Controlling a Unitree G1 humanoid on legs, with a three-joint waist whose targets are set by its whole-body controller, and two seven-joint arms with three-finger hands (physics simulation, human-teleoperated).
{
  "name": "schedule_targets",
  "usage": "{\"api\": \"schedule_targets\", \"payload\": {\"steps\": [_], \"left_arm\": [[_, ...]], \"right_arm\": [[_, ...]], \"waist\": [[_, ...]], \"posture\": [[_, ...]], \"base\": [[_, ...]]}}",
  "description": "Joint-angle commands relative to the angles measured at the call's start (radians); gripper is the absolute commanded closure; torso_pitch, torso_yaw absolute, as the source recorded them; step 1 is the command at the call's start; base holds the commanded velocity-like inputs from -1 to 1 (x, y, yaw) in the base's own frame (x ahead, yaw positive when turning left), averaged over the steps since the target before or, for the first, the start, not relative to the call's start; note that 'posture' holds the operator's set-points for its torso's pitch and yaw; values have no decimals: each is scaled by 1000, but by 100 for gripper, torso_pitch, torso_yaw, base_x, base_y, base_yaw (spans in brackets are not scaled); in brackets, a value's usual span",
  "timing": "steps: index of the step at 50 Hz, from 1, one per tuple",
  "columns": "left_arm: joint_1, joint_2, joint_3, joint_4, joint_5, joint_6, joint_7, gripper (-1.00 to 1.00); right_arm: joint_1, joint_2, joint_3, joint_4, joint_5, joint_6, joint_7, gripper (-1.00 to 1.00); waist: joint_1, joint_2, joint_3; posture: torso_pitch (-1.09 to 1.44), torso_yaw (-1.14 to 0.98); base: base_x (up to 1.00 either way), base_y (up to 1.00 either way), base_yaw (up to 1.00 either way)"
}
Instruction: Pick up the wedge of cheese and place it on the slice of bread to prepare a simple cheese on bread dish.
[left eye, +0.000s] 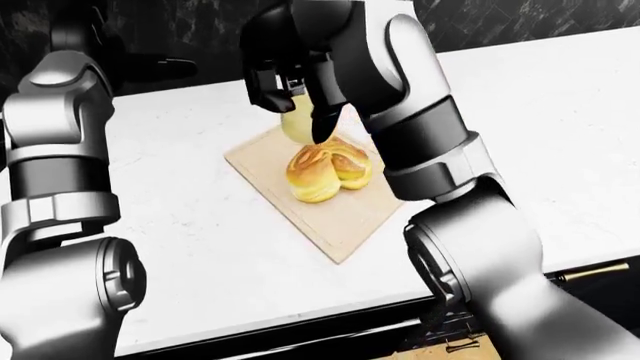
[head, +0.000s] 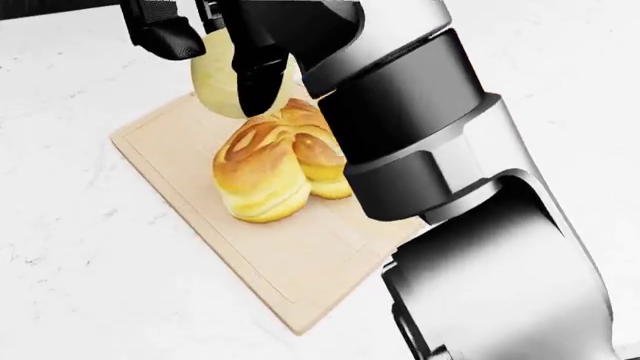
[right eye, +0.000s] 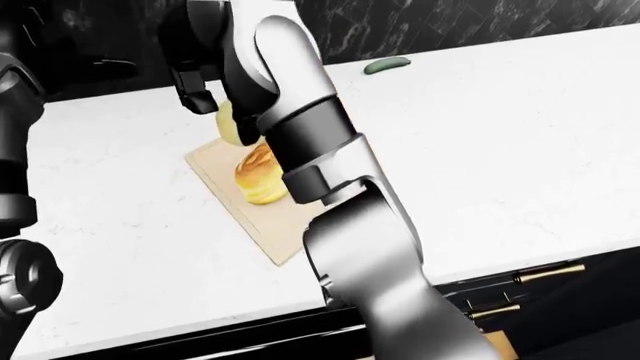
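Note:
The pale yellow wedge of cheese (head: 213, 94) hangs in my right hand (head: 214, 66), whose dark fingers (head: 256, 84) are shut around it. It hovers just above the upper end of the wooden cutting board (head: 290, 277), at the top-left edge of the golden bread (head: 265, 171); whether cheese and bread touch is unclear. The bread lies in the middle of the board. In the left-eye view my left hand (left eye: 160, 69) is raised at the upper left against the dark wall, away from the board; its fingers are hard to make out.
The board lies on a white marble counter (left eye: 200, 225). A small green item (right eye: 386, 66) rests near the dark backsplash at the top. The counter's near edge and brass drawer handles (right eye: 548, 274) run along the bottom right. My right arm hides the board's right side.

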Motion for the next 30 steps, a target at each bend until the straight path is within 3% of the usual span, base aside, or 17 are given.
{"api": "schedule_targets", "payload": {"steps": [1,11,30], "left_arm": [[-43,16,6,-38,1,-29,3,-100],[-30,14,9,-60,-1,-21,3,-100],[-26,8,7,-47,-1,-35,6,-100]], "right_arm": [[-51,-17,-14,-10,14,-9,-41,100],[-102,-74,-27,131,54,-32,-124,100],[-83,-98,-20,218,81,-60,-203,100]], "waist": [[-1,8,-36],[0,5,-36],[6,1,-36]], "posture": [[0,0],[0,0],[0,0]], "base": [[0,0,0],[0,0,0],[0,0,0]]}}
